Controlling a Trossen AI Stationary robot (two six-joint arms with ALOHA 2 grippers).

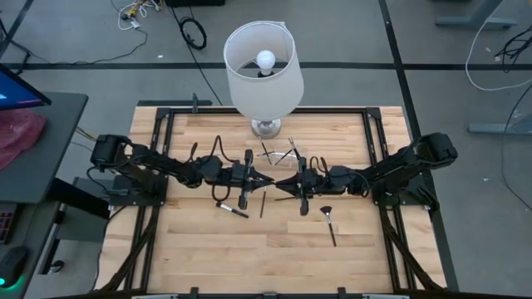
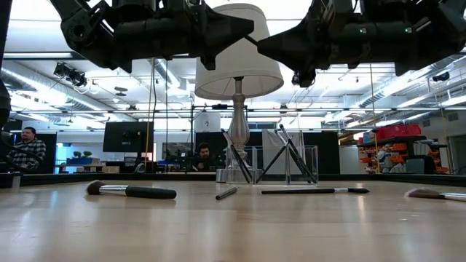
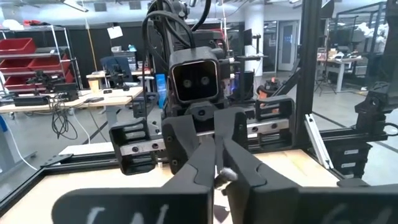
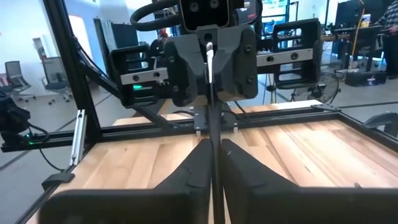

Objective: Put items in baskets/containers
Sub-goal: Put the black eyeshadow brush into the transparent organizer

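Both grippers meet tip to tip above the table. The left gripper point(image 1: 259, 178) and right gripper point(image 1: 283, 181) both pinch one thin brush point(image 4: 211, 93) between them; the clear box point(image 1: 281, 155) stands just beyond.

From straight overhead we see the whole worktop point(image 1: 208, 249). From worktop level we look across into the room. Each wrist camera faces the opposite arm close up, so both share the meeting point of left tool point(image 1: 264, 180) and right tool point(image 1: 279, 183).

No text, label, brand or number can be read anywhere in these views
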